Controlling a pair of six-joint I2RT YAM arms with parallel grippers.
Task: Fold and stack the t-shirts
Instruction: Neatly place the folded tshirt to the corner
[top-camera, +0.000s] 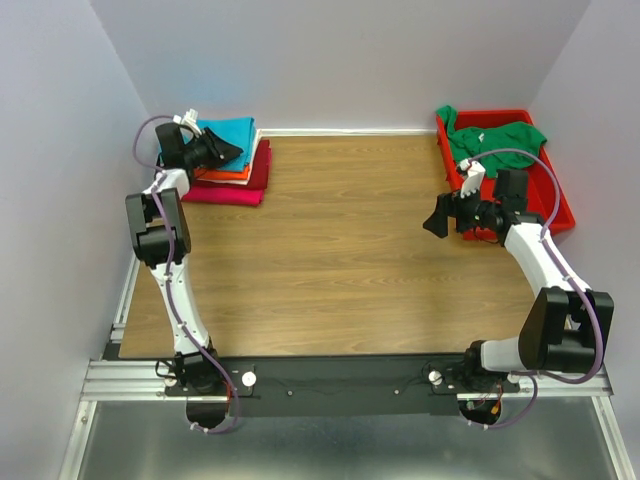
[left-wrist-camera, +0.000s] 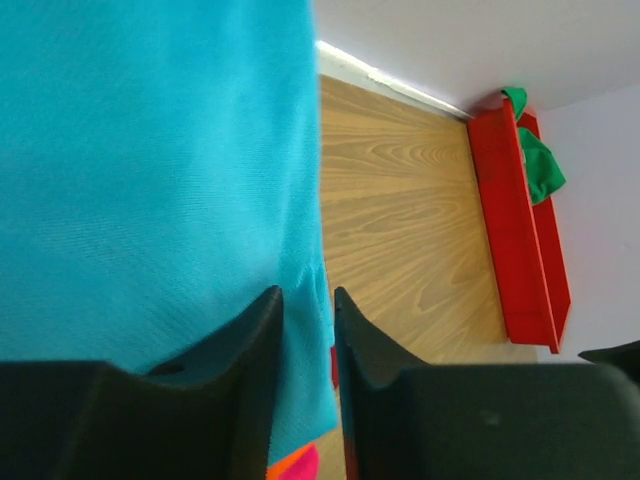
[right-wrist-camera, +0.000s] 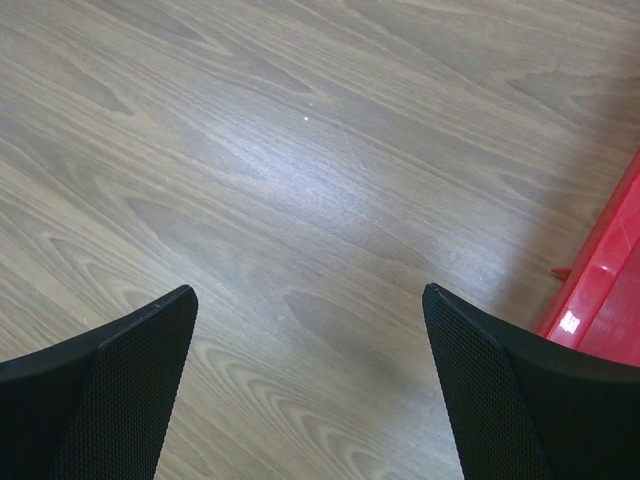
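A folded teal t-shirt (top-camera: 232, 133) lies on top of a stack at the table's far left, over an orange one (top-camera: 225, 175) and a magenta one (top-camera: 235, 190). My left gripper (top-camera: 228, 152) reaches over the stack from the left. In the left wrist view the teal t-shirt (left-wrist-camera: 150, 150) fills the left half, and my left gripper (left-wrist-camera: 307, 300) stands nearly closed with the teal hem between its jaws. A green t-shirt (top-camera: 495, 140) lies crumpled in the red bin. My right gripper (top-camera: 437, 218) is open and empty over bare table (right-wrist-camera: 310, 300), left of the bin.
The red plastic bin (top-camera: 560, 205) stands at the far right; its side shows in the right wrist view (right-wrist-camera: 605, 290) and in the left wrist view (left-wrist-camera: 510, 230). Walls close in the table at the back and on both sides.
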